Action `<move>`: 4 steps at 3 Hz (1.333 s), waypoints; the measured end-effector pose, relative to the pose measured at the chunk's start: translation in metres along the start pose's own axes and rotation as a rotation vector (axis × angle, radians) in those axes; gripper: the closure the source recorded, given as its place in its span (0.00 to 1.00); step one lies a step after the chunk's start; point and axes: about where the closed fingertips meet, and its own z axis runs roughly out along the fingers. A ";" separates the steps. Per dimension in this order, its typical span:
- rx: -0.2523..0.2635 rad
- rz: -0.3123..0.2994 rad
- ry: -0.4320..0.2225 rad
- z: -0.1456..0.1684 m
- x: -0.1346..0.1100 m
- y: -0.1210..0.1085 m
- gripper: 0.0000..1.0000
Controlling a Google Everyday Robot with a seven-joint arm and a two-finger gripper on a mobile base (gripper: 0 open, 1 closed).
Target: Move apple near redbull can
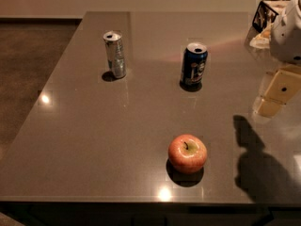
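The apple (187, 153) is round and red-orange with a yellowish top and a short dark stem. It sits on the grey table (94, 140) near the front edge, right of centre. The redbull can (114, 54), tall, slim and silver, stands upright at the back left of the table. My gripper (274, 94) hangs above the table's right side, to the right of and behind the apple, and holds nothing. Its shadow falls on the table to the right of the apple.
A shorter dark blue can (193, 64) stands upright at the back, right of centre, between the redbull can and my gripper. A dark box with snack items (266, 14) sits at the far right corner. The floor drops away to the left of the table.
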 end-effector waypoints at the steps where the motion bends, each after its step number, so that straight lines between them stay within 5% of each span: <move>1: 0.000 0.000 0.000 0.000 0.000 0.000 0.00; 2: -0.025 -0.011 -0.003 0.001 -0.003 0.008 0.00; 4: -0.134 -0.084 -0.096 0.040 -0.017 0.061 0.00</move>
